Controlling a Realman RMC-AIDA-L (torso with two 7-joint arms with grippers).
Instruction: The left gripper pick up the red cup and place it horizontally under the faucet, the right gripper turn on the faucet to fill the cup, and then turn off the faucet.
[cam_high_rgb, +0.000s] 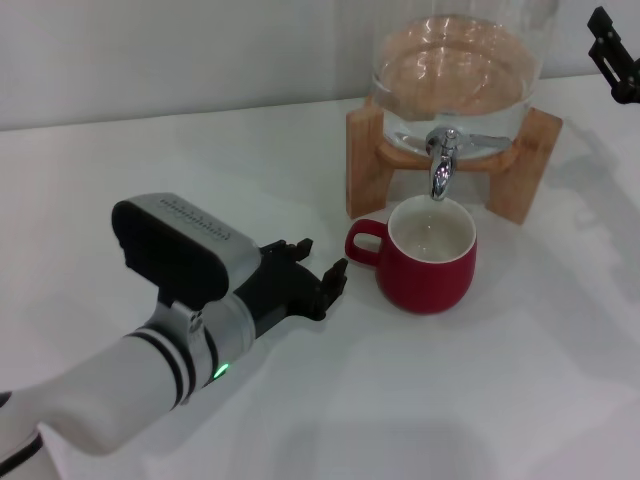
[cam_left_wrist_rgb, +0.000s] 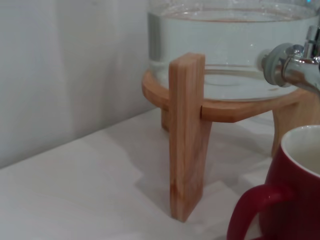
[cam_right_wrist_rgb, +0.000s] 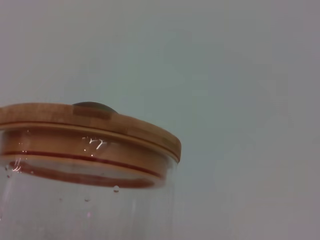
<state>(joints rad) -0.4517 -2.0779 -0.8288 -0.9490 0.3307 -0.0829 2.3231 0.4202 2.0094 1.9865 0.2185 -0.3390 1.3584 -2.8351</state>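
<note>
The red cup (cam_high_rgb: 428, 261) stands upright on the white table, right under the chrome faucet (cam_high_rgb: 441, 160) of the glass dispenser (cam_high_rgb: 456, 70). Its handle points toward my left gripper (cam_high_rgb: 320, 262). That gripper is open and empty, just left of the handle, not touching it. In the left wrist view the red cup (cam_left_wrist_rgb: 290, 200) and the faucet (cam_left_wrist_rgb: 295, 65) show at the edge. My right gripper (cam_high_rgb: 612, 55) is high at the far right, beside the dispenser. The right wrist view shows only the dispenser's wooden lid (cam_right_wrist_rgb: 90, 125) and the top of its glass jar.
The dispenser rests on a wooden stand (cam_high_rgb: 368, 160) whose legs flank the cup. The stand's leg also fills the middle of the left wrist view (cam_left_wrist_rgb: 187, 135). A white wall runs behind the table (cam_high_rgb: 150, 170).
</note>
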